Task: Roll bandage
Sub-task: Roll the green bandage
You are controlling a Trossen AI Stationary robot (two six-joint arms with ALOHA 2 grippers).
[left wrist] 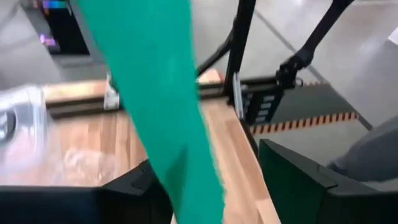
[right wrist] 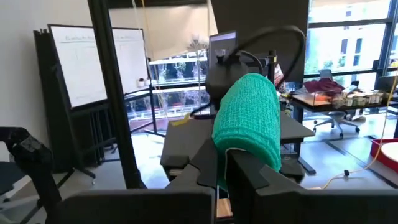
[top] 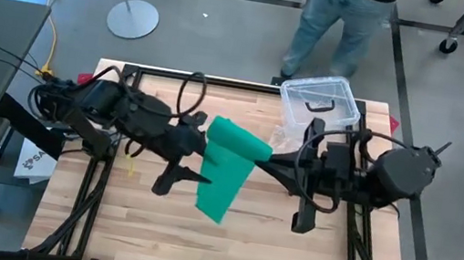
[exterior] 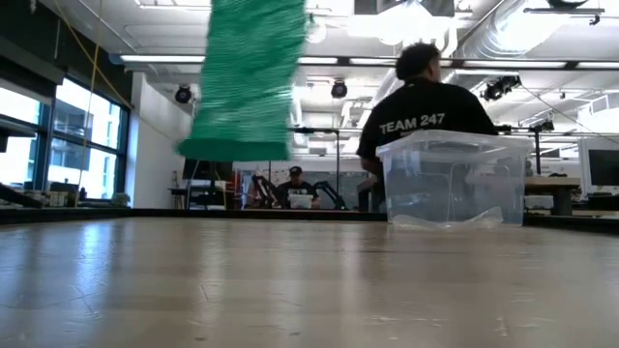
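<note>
Low view reads "TEAM 247" on a person's shirt (exterior: 418, 124); right gripper (right wrist: 224, 163) pinches the bandage (right wrist: 249, 118), left gripper (left wrist: 205, 186) seemingly parted.

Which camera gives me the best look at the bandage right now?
The high view: it shows the whole green bandage draped between the two arms above the table. The low view shows only its hanging lower end, clear of the tabletop. The left wrist view shows a strip crossing the frame; the right wrist view shows the fold gripped in the right gripper.
</note>
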